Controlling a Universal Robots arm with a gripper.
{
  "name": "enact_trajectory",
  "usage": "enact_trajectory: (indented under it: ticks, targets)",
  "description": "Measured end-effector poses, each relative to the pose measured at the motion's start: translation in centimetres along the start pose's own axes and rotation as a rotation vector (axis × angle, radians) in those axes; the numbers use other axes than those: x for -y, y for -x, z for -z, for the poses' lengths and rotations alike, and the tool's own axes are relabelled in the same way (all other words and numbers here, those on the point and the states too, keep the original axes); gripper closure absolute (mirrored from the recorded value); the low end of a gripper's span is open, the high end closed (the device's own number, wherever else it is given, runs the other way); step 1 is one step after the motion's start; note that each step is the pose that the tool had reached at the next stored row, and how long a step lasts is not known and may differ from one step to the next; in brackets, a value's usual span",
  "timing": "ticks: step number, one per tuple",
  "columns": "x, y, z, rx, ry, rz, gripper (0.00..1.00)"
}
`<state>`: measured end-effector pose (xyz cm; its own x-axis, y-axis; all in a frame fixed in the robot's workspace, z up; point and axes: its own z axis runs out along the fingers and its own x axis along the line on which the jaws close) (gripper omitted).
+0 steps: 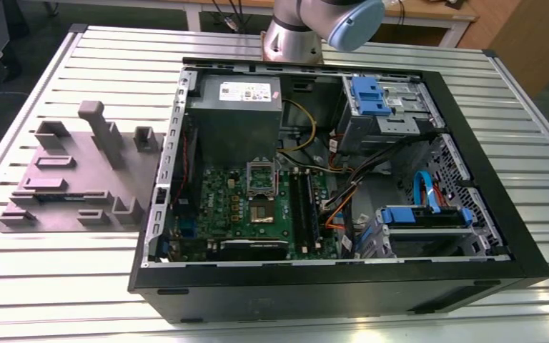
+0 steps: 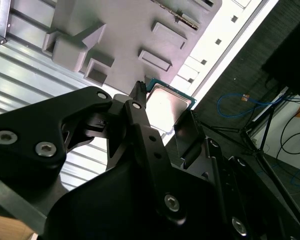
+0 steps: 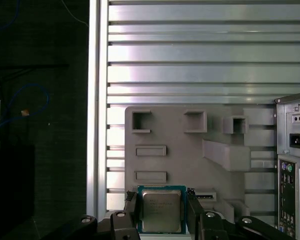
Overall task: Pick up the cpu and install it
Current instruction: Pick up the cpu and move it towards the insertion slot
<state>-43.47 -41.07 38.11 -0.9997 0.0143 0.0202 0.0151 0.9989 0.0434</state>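
First wrist view puts the gripper at the near edge, its two black fingers drawn in against opposite sides of the cpu, pinching the chip flat with its pale metal top toward the camera. Behind the chip lie the grey fixture plate with its raised blocks and pockets, the slatted metal table, and the rear panel of the computer case. In the second wrist view the gripper shows from the side, and the cpu sits between the finger ends with its green rim just visible. The gripper body covers the near part of the chip there, and in the first wrist view the picture's edge cuts off its lower side. Its underside is hidden, and the chip hangs well clear of the plate. In the exterior view the arm is cut off at the upper edge, beyond the open case holding the green motherboard.
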Motion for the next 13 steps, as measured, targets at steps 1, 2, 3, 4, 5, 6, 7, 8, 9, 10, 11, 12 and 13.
enact_trajectory:
  ticks: [1,2,3,4,5,6,7,8,9,10,11,12,13]
  targets:
    - [0.0,0.0,0.0,-0.0001,0.0,0.0,0.53]
    - [0.0,0.0,0.0,0.0,0.0,0.0,0.53]
    - [0.0,0.0,0.0,-0.0001,0.0,0.0,0.53]
    - [0.0,0.01,0.0,-0.0001,0.0,0.0,0.53]
    - [0.0,0.01,0.0,0.0,-0.0001,0.0,0.53]
    - [0.0,0.01,0.0,-0.0001,0.0,0.0,0.53]
    - [0.0,0.01,0.01,0.0,0.0,0.0,0.53]
    - [0.0,0.01,0.06,-0.0001,-0.0001,0.0,0.53]
    - [-0.01,0.01,0.14,-0.0002,-0.0001,0.0,0.53]
    - [-0.01,0.01,0.26,-0.0002,-0.0002,0.0,0.53]
    - [-0.02,0.0,0.4,-0.0001,-0.0001,0.0,0.53]
    - [-0.03,0.0,0.58,-0.0001,-0.0001,0.0,0.53]
    - [-0.03,-0.01,0.76,0.0,-0.0001,0.0,0.53]
